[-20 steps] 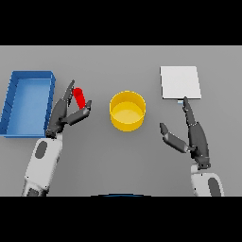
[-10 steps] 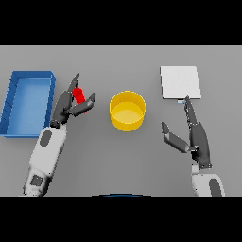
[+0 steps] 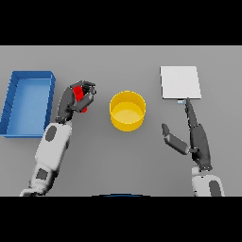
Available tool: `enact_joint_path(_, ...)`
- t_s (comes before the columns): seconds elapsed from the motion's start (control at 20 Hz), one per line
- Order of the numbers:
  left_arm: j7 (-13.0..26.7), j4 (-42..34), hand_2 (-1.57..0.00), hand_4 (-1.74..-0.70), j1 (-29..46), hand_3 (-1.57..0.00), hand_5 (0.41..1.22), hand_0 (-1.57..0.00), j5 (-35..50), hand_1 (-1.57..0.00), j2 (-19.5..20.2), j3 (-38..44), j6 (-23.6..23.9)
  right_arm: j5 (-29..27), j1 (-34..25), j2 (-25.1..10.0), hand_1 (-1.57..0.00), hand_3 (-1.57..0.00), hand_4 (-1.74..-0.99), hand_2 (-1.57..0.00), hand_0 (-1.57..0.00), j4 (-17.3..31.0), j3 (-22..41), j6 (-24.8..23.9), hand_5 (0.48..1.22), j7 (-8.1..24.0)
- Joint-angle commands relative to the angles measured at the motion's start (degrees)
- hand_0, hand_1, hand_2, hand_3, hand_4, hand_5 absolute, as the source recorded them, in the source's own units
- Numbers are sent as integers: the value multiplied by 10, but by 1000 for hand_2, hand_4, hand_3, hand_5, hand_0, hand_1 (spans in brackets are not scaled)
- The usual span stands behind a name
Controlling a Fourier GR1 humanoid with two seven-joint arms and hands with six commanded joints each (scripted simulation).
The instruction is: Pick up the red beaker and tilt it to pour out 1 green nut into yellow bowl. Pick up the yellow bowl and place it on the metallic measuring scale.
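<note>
a view from my head, looking down at a plain grey table (image 3: 142,165). nearest to me on the right, my right hand (image 3: 196,137) sits low on the table side of the scene, its fingers straight and relaxed, thumb spread out to the left, holding nothing; the longest finger points away from me toward the near edge of the metallic measuring scale (image 3: 180,82), and its tip lies just beside that edge. on the left, my white and grey left arm reaches up from the lower edge, and my left hand (image 3: 75,99) has its dark fingers curled round the red beaker (image 3: 81,97), gripping it (only patches of red show between the fingers, so i cannot tell how far it is tilted or whether anything is inside). the beaker is held between the blue tray and the bowl, near the bowl but apart from it. in the middle of the table stands the yellow bowl (image 3: 127,111), round and upright, with its inside showing yellow. farther to the left lies a blue tray (image 3: 11,101), a shallow rectangular bin with raised walls. farthest on the right is the scale, a pale square plate lying flat, well apart from the bowl.
</note>
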Motion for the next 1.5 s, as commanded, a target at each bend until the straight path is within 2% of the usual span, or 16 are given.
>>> enact_joint_path(0.0,-1,4,-1034,-1575,-4,-926,1042,-989,-8,-1013,3,-3,1,-5,-6,-4,1,1,-1254,1,1,3,-6,2,645,7)
enact_joint_path(0.05,-12,8,-1142,-1603,-5,-974,1078,-1106,-13,-1125,2,-8,1,0,0,1,1,1,-1252,1,1,0,0,-1,644,3)
enact_joint_path(0.15,-17,-4,-1296,-1544,7,-1189,1129,-1273,-18,-1285,0,-18,-2,-7,-5,-1,1,1,-1254,1,1,0,-6,0,644,12)
enact_joint_path(0.25,-12,-4,-1395,-1505,6,-1326,1162,-1380,-17,-1388,-6,-15,-3,-8,-8,-1,1,1,-1257,1,1,3,-5,2,645,10)
enact_joint_path(0.3,-3,-1,-1430,-1552,1,-1375,1159,-1419,-16,-1425,-7,-12,4,-14,-5,-2,1,1,-1258,1,1,-3,-6,7,644,7)
enact_joint_path(0.4,-9,-13,-1481,-1620,-2,-1446,1140,-1473,0,-1477,-10,-7,11,-17,-5,-1,1,1,-1260,1,1,1,-7,8,643,12)
enact_joint_path(0.45,-21,-15,-1499,-1644,0,-1471,1132,-1493,6,-1496,-12,-5,14,-13,0,-2,1,1,-1262,1,1,-5,-5,7,646,4)
enact_joint_path(0.55,-22,-43,-1525,-1679,7,-1507,1122,-1521,20,-1523,-13,-4,19,-7,-11,-4,1,1,-1258,1,1,1,-8,1,646,15)
enact_joint_path(0.6,-20,-53,-1534,-1692,6,-1520,1118,-1531,18,-1533,-11,-8,26,-4,-4,-2,1,1,-1259,1,1,5,-5,0,647,3)
enact_joint_path(0.7,-5,-84,-1547,-1709,9,-1538,1114,-1545,8,-1546,-2,-26,27,2,-3,0,1,1,-1263,1,1,16,-2,-2,652,-7)
enact_joint_path(0.8,19,-107,-1556,-1721,1,-1550,1114,-1555,-11,-1555,19,-47,22,2,-4,-3,1,1,-1262,1,1,8,-2,-2,658,-13)
enact_joint_path(0.9,62,-127,-1561,-1728,-5,-1558,1121,-1561,-47,-1561,42,-85,9,5,1,-7,1,1,-1257,1,1,3,-3,-1,663,-4)
enact_joint_path(1.05,103,-133,-1565,-1733,-22,-1562,1122,-1564,-88,-1565,65,-130,-8,9,-2,-11,1,1,-1256,1,1,-2,-2,1,674,2)
enact_joint_path(1.2,123,-129,-1565,-1733,-37,-1562,1111,-1564,-105,-1565,82,-149,-18,18,-4,-4,1,1,-1256,1,1,-2,6,-3,678,14)
enact_joint_path(1.3,145,-126,-1566,-1734,-49,-1564,1114,-1566,-118,-1566,90,-164,-21,13,-6,-5,1,1,-1254,1,1,3,3,-1,680,14)
enact_joint_path(1.45,179,-119,-1568,-1738,-73,-1567,1131,-1568,-186,-1568,120,-217,-25,6,2,-5,1,1,-1252,1,1,0,1,2,685,9)
